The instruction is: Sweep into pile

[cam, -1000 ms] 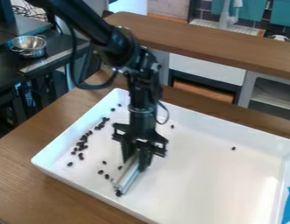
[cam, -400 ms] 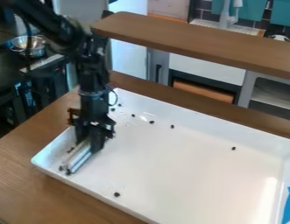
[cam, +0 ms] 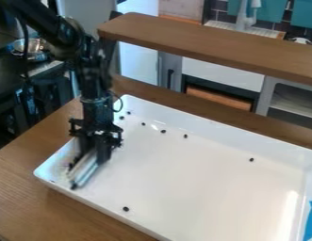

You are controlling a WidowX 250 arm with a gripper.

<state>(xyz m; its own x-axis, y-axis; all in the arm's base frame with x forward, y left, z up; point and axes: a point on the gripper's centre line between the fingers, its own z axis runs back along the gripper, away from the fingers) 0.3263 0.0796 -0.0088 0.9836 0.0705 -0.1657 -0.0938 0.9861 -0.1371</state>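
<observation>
Facing counter, tray on tabletop

No text, label, brand, number or sign can be read anywhere, from the frame's upper left to its lower right.

Bright light over white tray; strong glare streak toward its right end, smaller glint near far side. Background at left dim, shadowed. Light perhaps from overhead; source hard to place.
</observation>
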